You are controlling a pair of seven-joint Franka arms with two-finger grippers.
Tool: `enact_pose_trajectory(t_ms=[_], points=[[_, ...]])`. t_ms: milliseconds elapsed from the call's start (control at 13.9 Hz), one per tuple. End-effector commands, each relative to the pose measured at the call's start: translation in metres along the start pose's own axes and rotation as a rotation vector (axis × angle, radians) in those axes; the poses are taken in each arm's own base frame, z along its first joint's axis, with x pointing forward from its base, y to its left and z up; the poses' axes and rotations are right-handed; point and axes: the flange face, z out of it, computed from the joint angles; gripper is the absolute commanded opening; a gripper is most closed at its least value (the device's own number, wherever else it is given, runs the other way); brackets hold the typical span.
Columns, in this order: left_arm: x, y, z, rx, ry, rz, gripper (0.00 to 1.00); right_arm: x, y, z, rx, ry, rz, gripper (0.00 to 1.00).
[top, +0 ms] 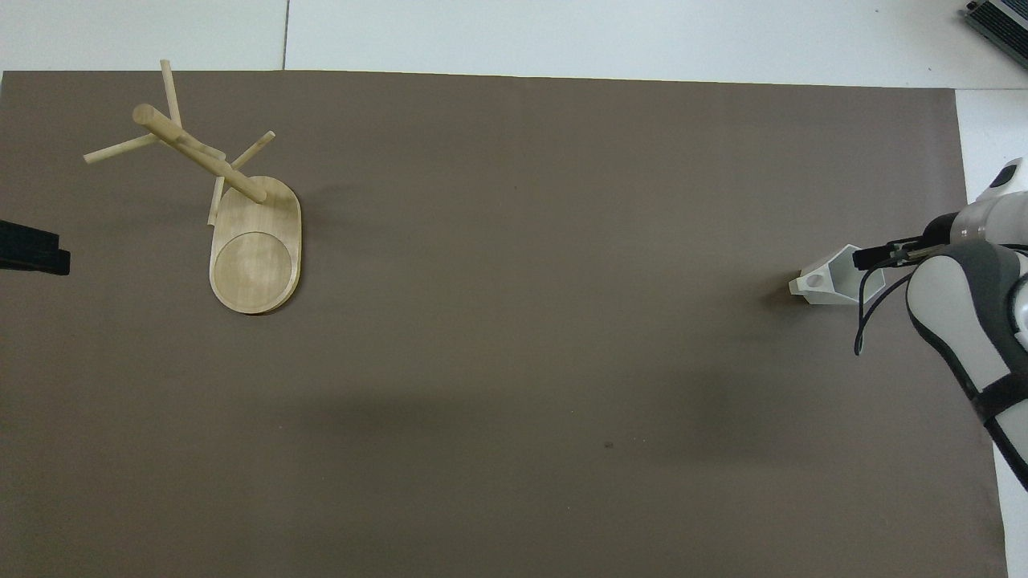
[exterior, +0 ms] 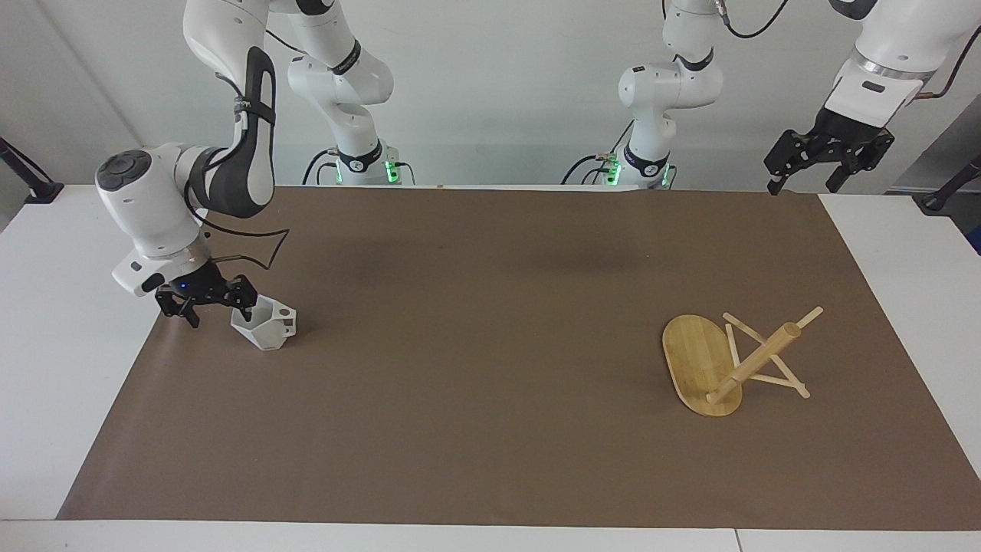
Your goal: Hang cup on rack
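Note:
The white faceted cup (exterior: 266, 327) (top: 827, 285) stands on the brown mat at the right arm's end of the table. Its opening faces up and its pierced handle points toward the middle of the table. My right gripper (exterior: 221, 316) (top: 871, 257) is low beside the cup and open, with one fingertip at the rim over the opening and the other outside the wall. The bamboo rack (exterior: 724, 360) (top: 233, 201) stands on its oval base at the left arm's end. My left gripper (exterior: 803, 182) (top: 44, 253) waits open, high over the table's edge by that end.
The brown mat (exterior: 490, 368) covers most of the white table, and bare white tabletop (exterior: 54, 345) lies along the mat's edge beside the cup. The right arm's black cable (exterior: 253, 245) hangs just above the cup.

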Motion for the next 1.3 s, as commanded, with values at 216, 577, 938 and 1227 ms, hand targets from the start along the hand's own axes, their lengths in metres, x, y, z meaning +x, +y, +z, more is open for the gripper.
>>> enact_pose_trajectory(t_ms=[216, 577, 938, 1227], points=[[-0.006, 0.002, 0.000, -0.014, 0.007, 0.011, 1.00, -0.020, -0.002, 0.011, 0.005, -0.018, -0.011, 1.00], [-0.006, 0.003, 0.000, -0.014, 0.007, 0.011, 1.00, -0.020, 0.005, 0.013, 0.004, -0.020, 0.012, 0.71], [-0.007, 0.005, 0.000, -0.014, 0.003, 0.014, 1.00, -0.018, 0.007, 0.011, 0.001, -0.016, 0.014, 0.26], [-0.007, 0.006, 0.000, -0.014, 0.003, 0.017, 1.00, -0.016, 0.007, 0.009, 0.028, -0.003, 0.098, 0.00]])
